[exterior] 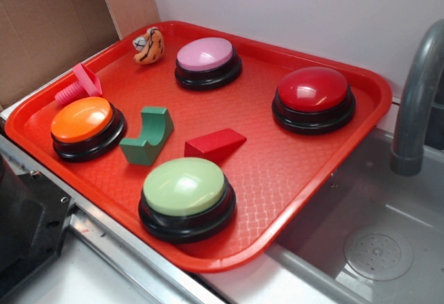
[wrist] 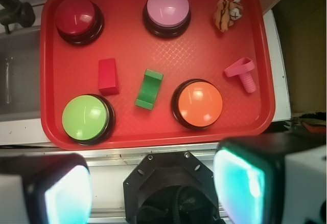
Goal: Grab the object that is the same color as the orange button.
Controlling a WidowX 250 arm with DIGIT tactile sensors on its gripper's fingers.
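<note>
The red tray (exterior: 48, 134) takes up most of the counter (wrist: 153, 150), with the sink (exterior: 378, 248) along one side. On the tray are set four dome buttons: a green one (wrist: 84, 117) toward the near sink-side corner, the orange button (wrist: 198, 101) toward the near corner away from the sink, a red one (wrist: 76, 17) at the far sink-side corner, and a pink one (wrist: 167, 8) at the middle of the far edge. Smaller pieces lie between them: a green arch block (wrist: 149, 89) and a red wedge (wrist: 108, 75) mid-tray, and a pink bolt (wrist: 242, 72) beside the orange button.

The smallest item, the orange-and-cream toy (wrist: 227, 13), is found at the far corner away from the sink, close to the tray wall and apart from the pink button.

The fingers (wrist: 153, 188) are seen spread wide at the bottom of the wrist view, with nothing held, well short of the tray. A good approach is judged to need travel across the tray to that far corner, a descent centred on the toy, and the spread narrowed enough that neither the pink button nor the tray wall is struck.

From the wrist view the full layout and the fingers are given; from the exterior view the toy's lumpy height and the sink's faucet (exterior: 416, 103) are shown, while the fingers are not seen there.
</note>
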